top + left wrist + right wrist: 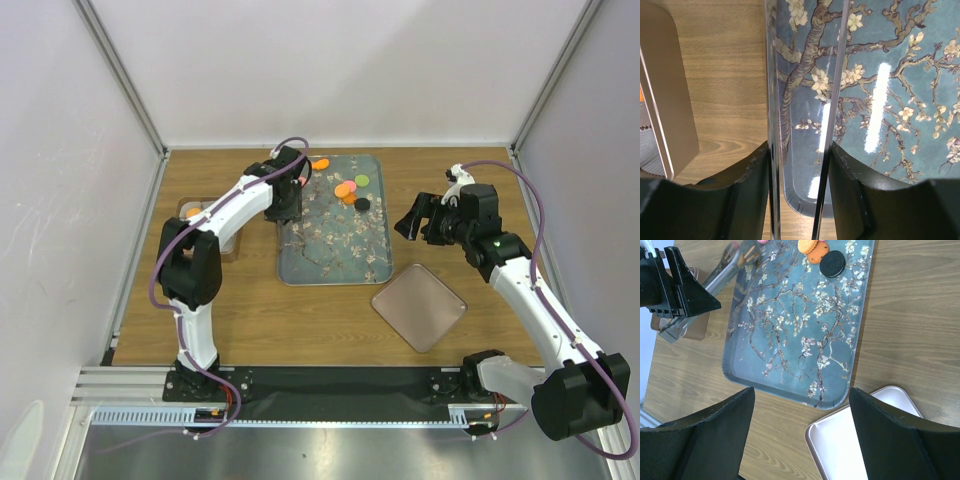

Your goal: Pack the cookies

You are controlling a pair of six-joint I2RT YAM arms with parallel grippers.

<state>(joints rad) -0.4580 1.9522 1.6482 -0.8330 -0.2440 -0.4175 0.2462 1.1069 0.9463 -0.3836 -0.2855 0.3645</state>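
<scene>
The top camera gives me both arms at once. The left gripper (286, 205) is over the far-left part of the floral tray (330, 262). The right gripper (413, 216) hangs over bare wood to the right of the tray, well apart from the cookies (352, 190).

Only the wrist cameras tell me the grip. In the left wrist view the two fingers (747, 195) press from outside on the shiny arms of a pair of tongs (774, 100), so this gripper is clamped on the tongs. The two arms of the tongs are apart. The right wrist view shows its own jaws spread wide with nothing between them, and also shows the tongs from the side.

The cookies lie flat in the far half of the tray. Orange, pink and green discs and a black cookie (832, 263) are close together. One more orange cookie (320, 163) sits apart at the far edge, just beside the left gripper. The discs are round, so they have no long axis. The lone orange one looks a little longer from left to right, but it is too small to be sure.

A box (200, 212) with something orange inside stands left of the tray. A pale square plate (418, 305) lies at the tray's near right, turned corner-on. The table (250, 320) is brown wood, with white walls (340, 70) around it and a metal rail (330, 412) at the near edge.
</scene>
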